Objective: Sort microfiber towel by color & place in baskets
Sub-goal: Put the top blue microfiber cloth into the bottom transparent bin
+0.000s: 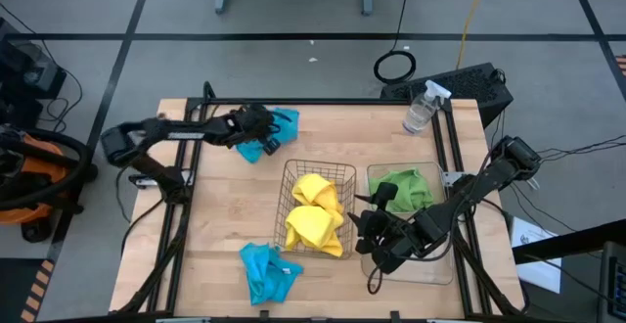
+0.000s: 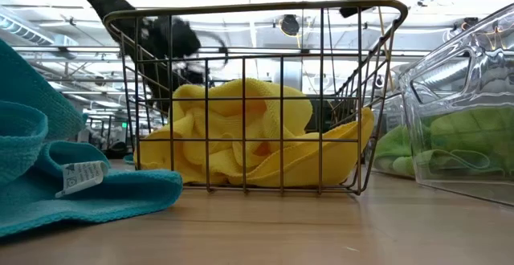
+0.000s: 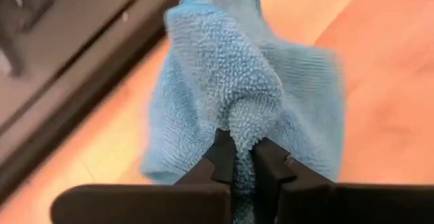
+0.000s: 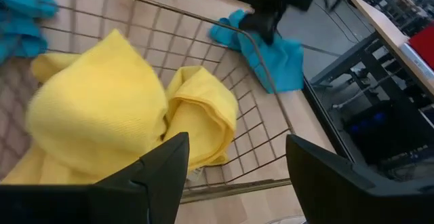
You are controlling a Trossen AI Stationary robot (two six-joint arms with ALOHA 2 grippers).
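Wooden table (image 1: pixel 215 235) fills centre frame in the high view. Two arms: left one reaches in from the upper left, right one from the upper right. Baskets: one wire-mesh basket (image 1: pixel 286 192) at centre and one clear plastic tub (image 1: pixel 442 264) just right of it; only these two containers can be made out. Towels, five counted: two yellow towels (image 1: pixel 315 215) piled in the wire-mesh basket, one green towel (image 1: pixel 406 188) in the clear plastic tub, one blue towel (image 1: pixel 277 132) at upper centre-left near the table's far edge, and one teal towel (image 1: pixel 266 270) in a heap at lower centre, left of the basket's near corner. One spray bottle (image 1: pixel 423 108) at upper right of the table. Left pincer (image 3: pixel 244 161) is clamped shut on a fold of the blue towel. Right pincer (image 4: pixel 234 163) stands open, holding nothing, between the wire-mesh basket and the tub, by the middle of the basket's right side.
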